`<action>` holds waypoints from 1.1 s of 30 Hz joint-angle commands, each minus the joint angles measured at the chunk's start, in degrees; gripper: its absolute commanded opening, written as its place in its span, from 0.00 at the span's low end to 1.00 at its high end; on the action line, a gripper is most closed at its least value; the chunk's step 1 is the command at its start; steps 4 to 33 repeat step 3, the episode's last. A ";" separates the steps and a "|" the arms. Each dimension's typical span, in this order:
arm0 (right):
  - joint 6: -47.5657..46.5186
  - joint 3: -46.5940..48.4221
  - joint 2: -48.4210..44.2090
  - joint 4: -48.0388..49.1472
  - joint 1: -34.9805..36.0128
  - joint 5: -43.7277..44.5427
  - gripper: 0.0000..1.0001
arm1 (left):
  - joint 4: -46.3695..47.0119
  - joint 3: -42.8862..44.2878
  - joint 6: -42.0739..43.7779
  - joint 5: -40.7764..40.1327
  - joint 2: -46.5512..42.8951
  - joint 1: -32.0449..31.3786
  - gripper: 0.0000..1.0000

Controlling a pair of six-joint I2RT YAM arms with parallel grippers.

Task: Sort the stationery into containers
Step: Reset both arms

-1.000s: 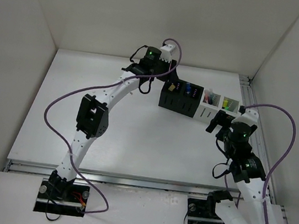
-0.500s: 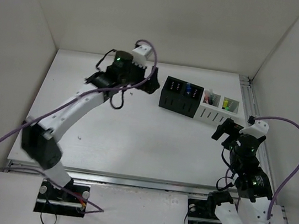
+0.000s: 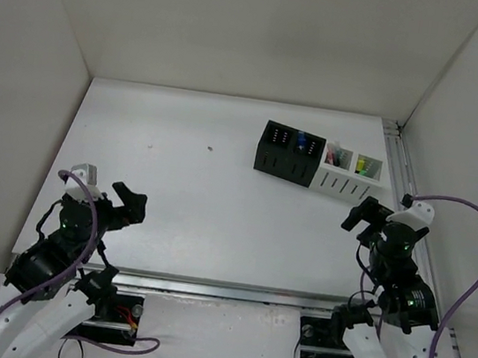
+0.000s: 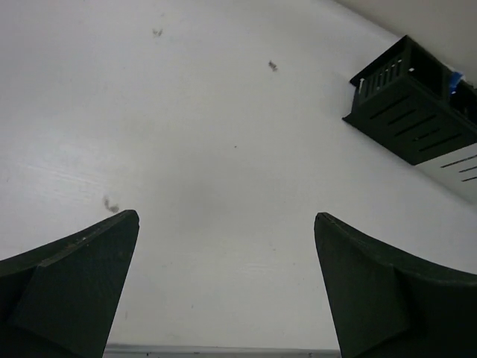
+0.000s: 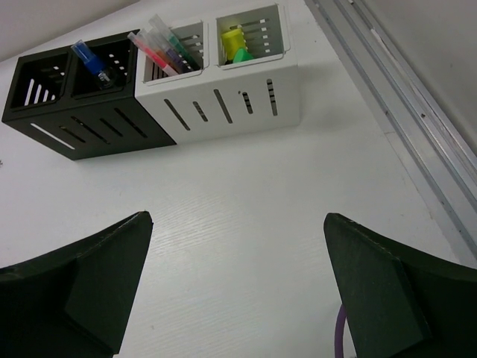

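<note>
Gaping wide and empty, the left gripper (image 3: pixel 134 206) hovers at the table's (image 3: pixel 219 194) 7 o'clock, and the right gripper (image 3: pixel 362 219) is equally spread at 4 o'clock. At 1 o'clock, a matte black slotted box (image 5: pixel 82 119) holds a blue-capped bottle (image 5: pixel 92 64). Touching it, a white slotted box (image 5: pixel 231 104) holds pens (image 5: pixel 160 48) and a yellow highlighter (image 5: pixel 235 41).

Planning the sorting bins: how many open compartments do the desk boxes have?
4. Two in the black slotted plastic box, at the row's left; two in the white slotted plastic box beside it on the right. None seems hidden.
</note>
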 commanded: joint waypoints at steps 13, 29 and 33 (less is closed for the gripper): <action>0.48 2.68 1.65 1.90 -0.12 1.67 0.98 | -9.99 0.67 -9.12 -6.64 -2.55 0.01 0.99; 0.48 2.68 1.65 1.90 -0.12 1.67 0.98 | -9.99 0.67 -9.12 -6.64 -2.55 0.01 0.99; 0.48 2.68 1.65 1.90 -0.12 1.67 0.98 | -9.99 0.67 -9.12 -6.64 -2.55 0.01 0.99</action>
